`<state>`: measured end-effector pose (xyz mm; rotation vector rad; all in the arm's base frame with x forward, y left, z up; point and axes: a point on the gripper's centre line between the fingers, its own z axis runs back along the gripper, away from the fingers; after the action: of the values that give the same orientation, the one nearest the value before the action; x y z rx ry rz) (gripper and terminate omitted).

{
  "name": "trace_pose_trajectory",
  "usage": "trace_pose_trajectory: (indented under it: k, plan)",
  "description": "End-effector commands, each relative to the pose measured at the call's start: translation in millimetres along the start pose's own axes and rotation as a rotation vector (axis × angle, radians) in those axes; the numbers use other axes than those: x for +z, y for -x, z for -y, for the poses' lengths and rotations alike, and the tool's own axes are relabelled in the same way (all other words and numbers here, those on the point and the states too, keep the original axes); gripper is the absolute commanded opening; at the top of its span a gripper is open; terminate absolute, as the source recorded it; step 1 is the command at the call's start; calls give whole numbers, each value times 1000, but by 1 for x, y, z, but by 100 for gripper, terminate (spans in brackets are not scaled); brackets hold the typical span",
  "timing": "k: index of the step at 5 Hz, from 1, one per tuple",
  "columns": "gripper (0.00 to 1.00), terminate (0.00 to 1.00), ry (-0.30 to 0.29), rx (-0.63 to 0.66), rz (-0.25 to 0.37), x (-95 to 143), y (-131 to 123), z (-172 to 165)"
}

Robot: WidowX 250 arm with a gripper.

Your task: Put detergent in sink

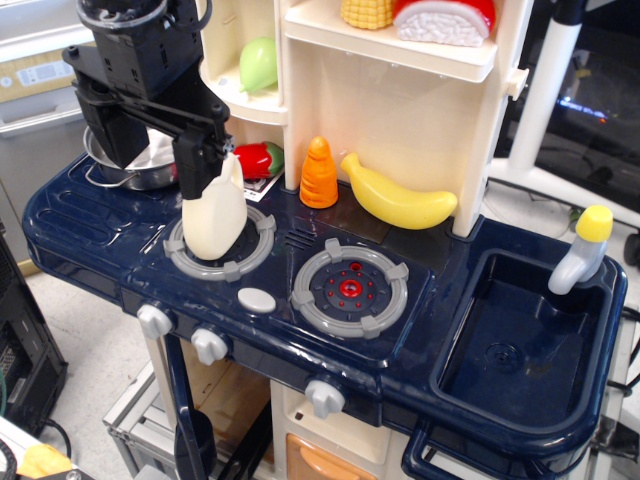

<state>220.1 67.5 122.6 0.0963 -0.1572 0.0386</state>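
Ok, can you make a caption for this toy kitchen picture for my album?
Black gripper pinches the top of the cream detergent on the left burner, far from the empty navy sink.

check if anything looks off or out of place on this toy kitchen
The detergent stands on the left burner, tilted, with the gripper at its narrow top. It belongs off the stove; the sink sits bare. Nothing looks spilled or broken.
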Motion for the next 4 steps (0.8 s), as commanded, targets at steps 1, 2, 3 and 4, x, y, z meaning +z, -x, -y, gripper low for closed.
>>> trace_pose_trajectory:
  k: [1, 2, 3, 4]
  plan:
    - [100, 0, 0, 0, 0, 0, 0, 0]
    - [100, 0, 30, 27, 62, -16, -2, 0]
    - [100, 0, 43, 8, 116, -25, -14, -1]
    - [100, 0, 51, -10, 161, -32, -22, 0]
